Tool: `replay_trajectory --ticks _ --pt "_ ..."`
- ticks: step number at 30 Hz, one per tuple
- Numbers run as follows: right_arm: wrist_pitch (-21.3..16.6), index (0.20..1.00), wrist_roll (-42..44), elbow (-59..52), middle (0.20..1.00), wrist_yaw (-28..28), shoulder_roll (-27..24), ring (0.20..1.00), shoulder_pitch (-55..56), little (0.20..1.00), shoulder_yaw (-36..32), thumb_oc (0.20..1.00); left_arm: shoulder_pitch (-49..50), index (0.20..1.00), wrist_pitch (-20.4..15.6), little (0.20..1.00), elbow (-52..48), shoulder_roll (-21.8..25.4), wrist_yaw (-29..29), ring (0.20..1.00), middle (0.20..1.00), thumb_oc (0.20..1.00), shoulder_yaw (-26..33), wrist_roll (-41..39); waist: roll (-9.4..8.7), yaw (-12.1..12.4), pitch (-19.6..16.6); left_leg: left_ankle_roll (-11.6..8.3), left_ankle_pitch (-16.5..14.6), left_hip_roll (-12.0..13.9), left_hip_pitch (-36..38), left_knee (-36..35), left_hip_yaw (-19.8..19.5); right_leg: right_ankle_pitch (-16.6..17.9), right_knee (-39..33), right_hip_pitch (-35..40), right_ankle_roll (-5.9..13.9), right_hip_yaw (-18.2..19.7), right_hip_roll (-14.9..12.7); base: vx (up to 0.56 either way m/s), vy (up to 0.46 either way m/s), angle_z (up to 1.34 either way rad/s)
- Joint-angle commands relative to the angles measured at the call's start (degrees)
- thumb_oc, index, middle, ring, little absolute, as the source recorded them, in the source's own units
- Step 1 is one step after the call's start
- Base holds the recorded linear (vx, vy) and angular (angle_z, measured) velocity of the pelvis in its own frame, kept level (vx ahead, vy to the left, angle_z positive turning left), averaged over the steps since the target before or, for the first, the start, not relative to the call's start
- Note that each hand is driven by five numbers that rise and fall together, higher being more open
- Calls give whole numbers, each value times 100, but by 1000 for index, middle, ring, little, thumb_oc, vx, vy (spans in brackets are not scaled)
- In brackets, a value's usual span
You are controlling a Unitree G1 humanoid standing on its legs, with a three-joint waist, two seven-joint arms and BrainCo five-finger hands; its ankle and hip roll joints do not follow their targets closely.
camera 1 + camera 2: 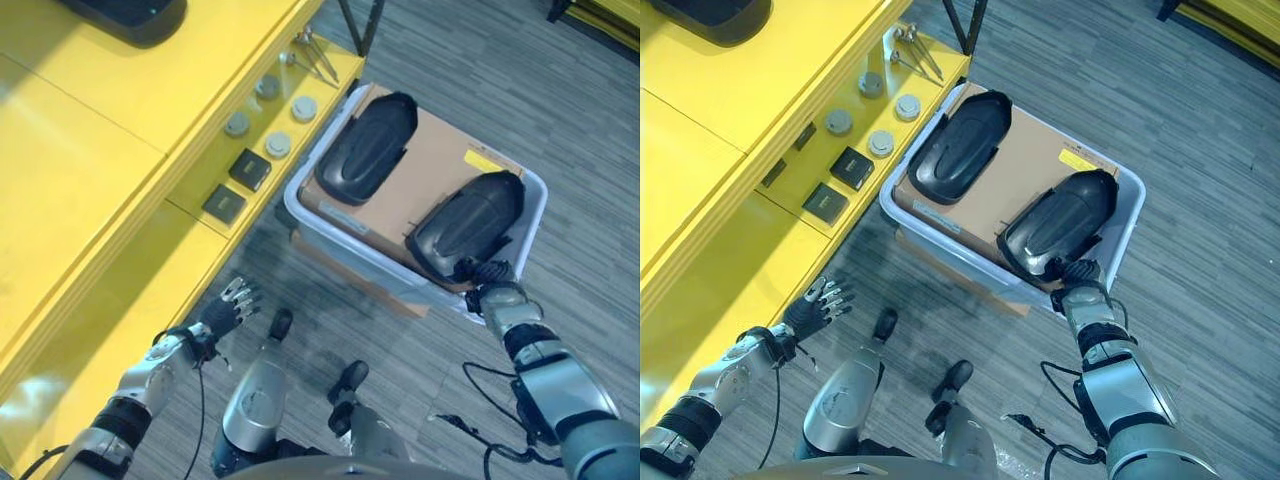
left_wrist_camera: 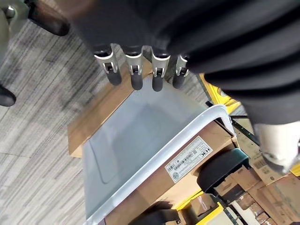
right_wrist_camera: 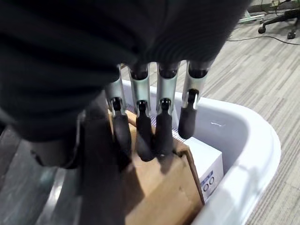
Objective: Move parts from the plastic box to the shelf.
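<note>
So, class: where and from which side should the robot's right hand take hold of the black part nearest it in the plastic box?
Probably the near narrow end of the black part, from above. It lies flat on cardboard, hollow side up, that end already beside the right hand.

This looks like a workshop or a factory stockroom. A yellow metal shelf [image 1: 150,200] runs along one side, with round metal discs [image 1: 279,144] and small black blocks [image 1: 249,168] laid out on a lower level. A grey plastic box [image 1: 533,215] lined with cardboard holds black moulded parts [image 1: 368,145]. The floor [image 1: 560,110] is grey striped carpet tile, and an office chair base [image 3: 276,24] shows in the right wrist view
</note>
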Motion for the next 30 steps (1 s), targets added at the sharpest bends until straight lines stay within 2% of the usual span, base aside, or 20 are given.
replay_trajectory --ticks 1,22,25,30 --pt "-274 1000 201 -88 1000 -244 -429 1000 1 1000 202 1000 137 1000 -231 1000 -89 14 -252 1000 1000 1000 -110 30 12 49 -380 282 -307 -178 -323 -28 -659 -317 598 -200 555 245 -239 -3 -1 3" --pt "-299 1000 361 -201 1000 -311 -440 1000 247 1000 -104 1000 400 1000 -33 1000 -229 155 -517 1000 1000 1000 3 155 -54 100 -485 241 -421 -162 -256 6 -642 -350 465 -37 563 190 -221 0 0 0" --pt "16 1000 302 -679 1000 -544 -551 1000 403 1000 -243 1000 621 1000 33 1000 -315 161 -540 1000 1000 1000 161 194 -137 62 -631 219 -434 -137 -148 -44 -623 -362 391 75 564 213 -198 48 28 0" --pt "260 1000 309 -1232 1000 -762 -700 1000 760 1000 -618 1000 1004 1000 221 1000 -536 137 -521 1000 1000 1000 376 380 -216 40 -829 199 -495 -91 143 -134 -592 -407 313 330 572 287 -160 102 26 -2"
